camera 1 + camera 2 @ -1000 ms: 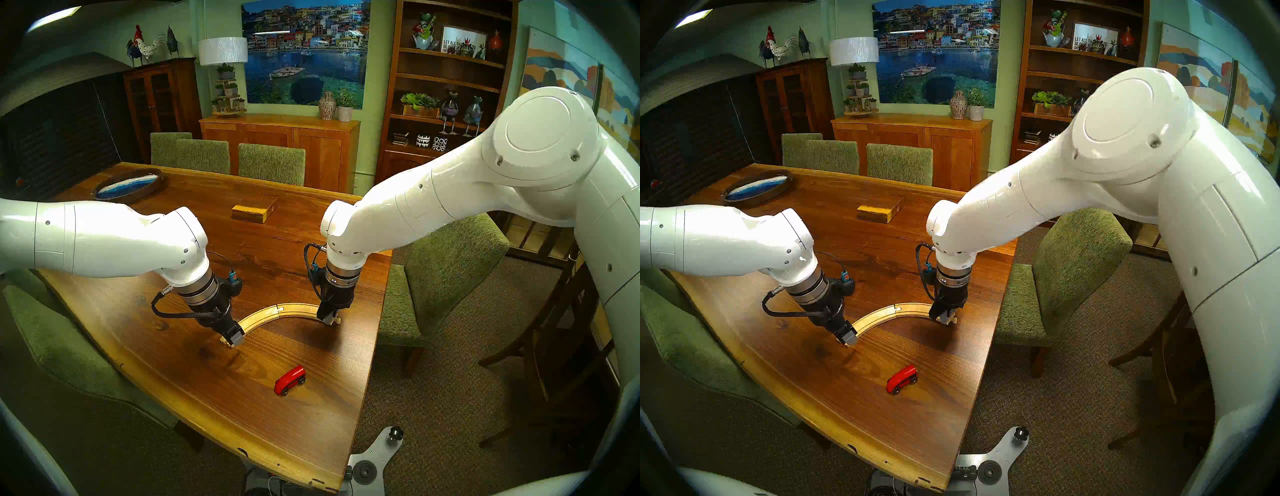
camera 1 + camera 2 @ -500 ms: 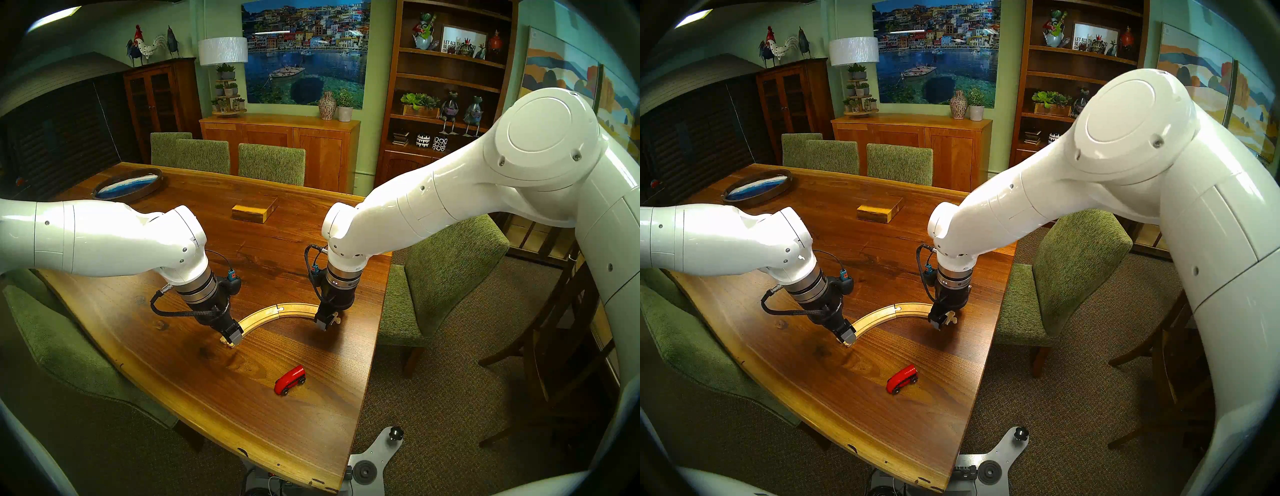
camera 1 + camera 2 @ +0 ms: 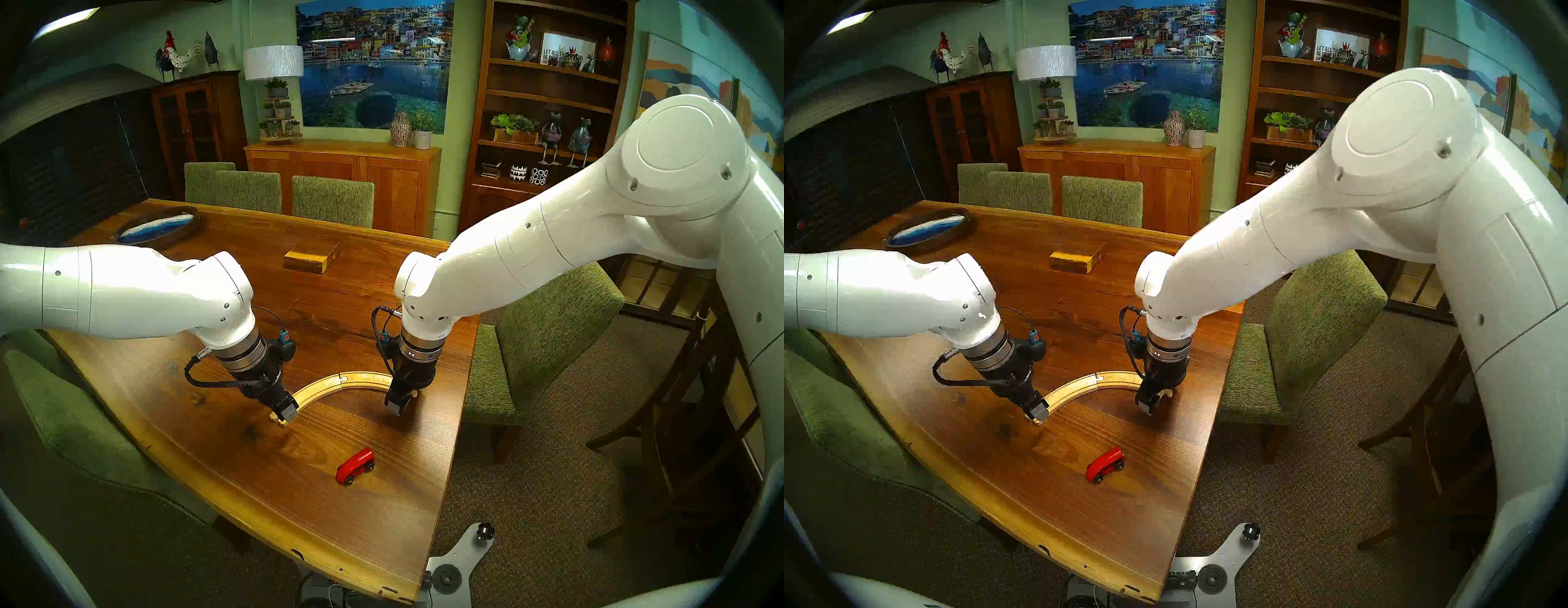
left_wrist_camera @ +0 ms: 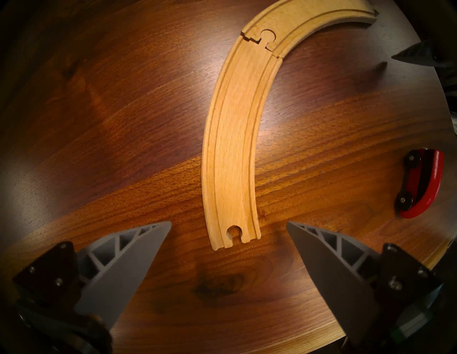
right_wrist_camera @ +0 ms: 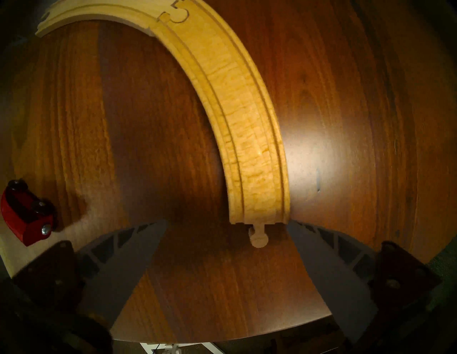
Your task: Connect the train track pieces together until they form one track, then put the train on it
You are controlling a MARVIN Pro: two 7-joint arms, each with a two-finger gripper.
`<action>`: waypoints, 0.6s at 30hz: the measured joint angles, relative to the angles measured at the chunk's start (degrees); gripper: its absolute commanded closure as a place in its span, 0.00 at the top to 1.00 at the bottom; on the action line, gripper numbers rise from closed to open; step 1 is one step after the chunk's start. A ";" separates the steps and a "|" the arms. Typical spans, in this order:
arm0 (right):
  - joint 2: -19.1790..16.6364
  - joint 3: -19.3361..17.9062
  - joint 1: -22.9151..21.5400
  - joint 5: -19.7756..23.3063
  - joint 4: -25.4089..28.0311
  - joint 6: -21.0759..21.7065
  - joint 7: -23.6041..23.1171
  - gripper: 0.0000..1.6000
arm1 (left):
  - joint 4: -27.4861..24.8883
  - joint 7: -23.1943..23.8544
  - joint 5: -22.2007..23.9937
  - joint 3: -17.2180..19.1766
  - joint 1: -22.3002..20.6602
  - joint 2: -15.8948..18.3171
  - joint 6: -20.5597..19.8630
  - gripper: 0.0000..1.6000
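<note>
Track [image 3: 339, 384] joined (one arc); train [image 3: 355, 465] apart; both hands open.

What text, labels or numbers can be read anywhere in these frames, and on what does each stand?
"LET ALL TH..." and "BE DONE": opening of a dark-on-white framed sign on the bookshelf's top shelf; the rest is hidden by figurines or too blurred to read.
Track pieces, red train, wooden block and both grippers: no text visible.
</note>
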State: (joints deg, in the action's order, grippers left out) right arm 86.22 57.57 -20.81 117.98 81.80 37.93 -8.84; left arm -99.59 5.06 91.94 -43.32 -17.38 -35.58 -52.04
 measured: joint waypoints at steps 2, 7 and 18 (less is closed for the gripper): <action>-0.23 -0.08 -0.77 0.11 0.95 0.06 0.29 1.00 | 0.01 0.02 0.00 0.01 0.01 0.00 0.00 1.00; -0.98 -0.35 -3.24 0.33 3.83 0.16 1.39 1.00 | 0.05 0.08 0.00 0.02 0.04 -0.02 0.02 1.00; -2.58 -2.71 -8.13 -0.95 10.75 0.02 3.06 1.00 | 0.08 0.13 0.00 0.04 0.08 -0.03 0.04 1.00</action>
State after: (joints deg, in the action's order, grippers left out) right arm 83.65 54.85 -28.93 117.03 92.56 37.95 -5.77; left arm -99.50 5.19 91.94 -43.28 -17.30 -35.61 -52.01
